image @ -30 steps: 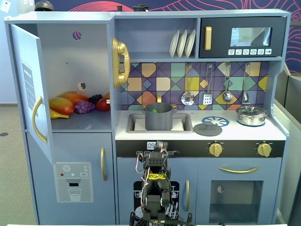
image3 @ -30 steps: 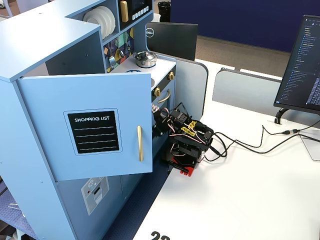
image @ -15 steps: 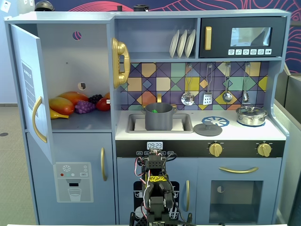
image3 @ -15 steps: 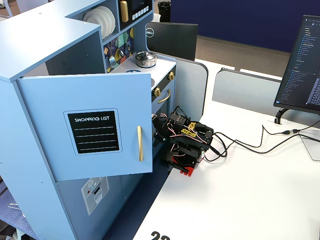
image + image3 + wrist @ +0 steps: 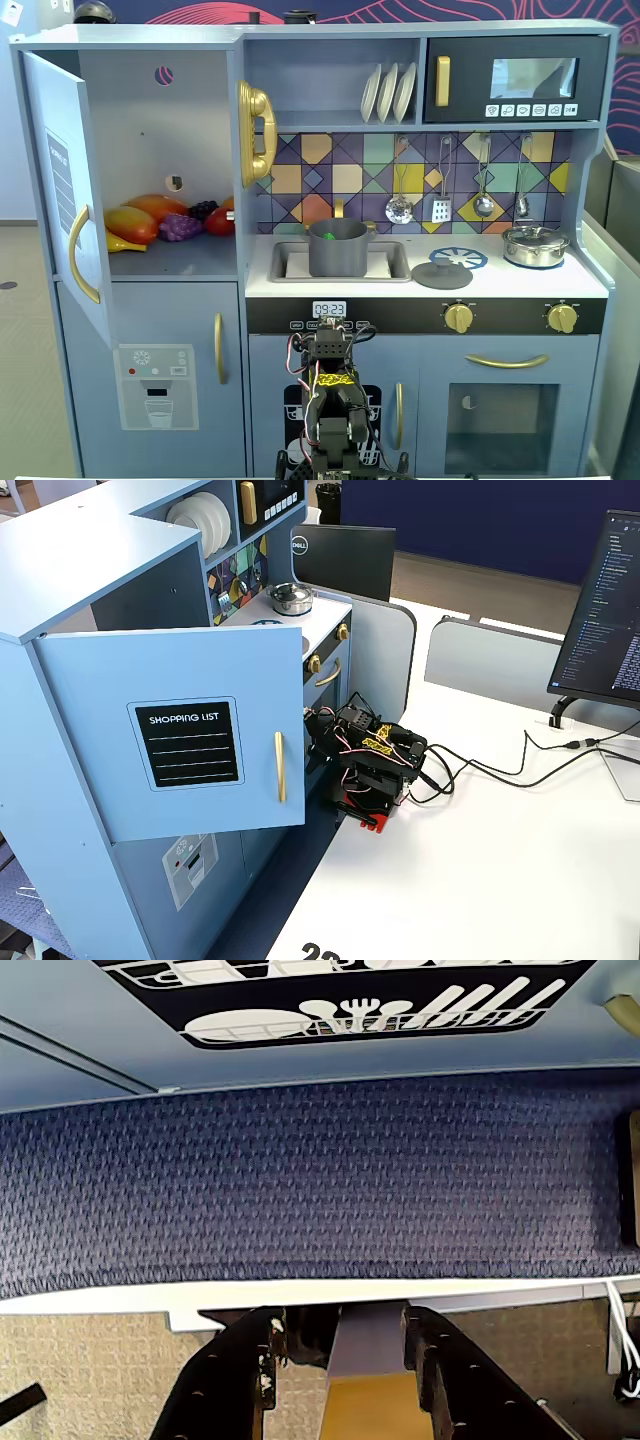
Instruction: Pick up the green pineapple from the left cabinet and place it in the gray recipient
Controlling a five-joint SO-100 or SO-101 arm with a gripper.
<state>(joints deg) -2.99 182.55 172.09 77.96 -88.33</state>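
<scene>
Your gripper (image 5: 340,1345) is spread and empty, folded low against the toy kitchen's (image 5: 420,30) base, pointing at the floor. The green piece (image 5: 327,237) already sits in the gray pot (image 5: 337,248) in the sink (image 5: 395,265); the left cabinet (image 5: 160,262) holds other fruit. Placing step looks finished. Next: stay parked.

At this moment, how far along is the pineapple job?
Done, apparently: something green sits inside the gray pot in the sink, though I cannot confirm it is the pineapple. In hand: nothing; the gripper is open and empty, the arm folded low by the kitchen. Left: seemingly nothing.
</scene>
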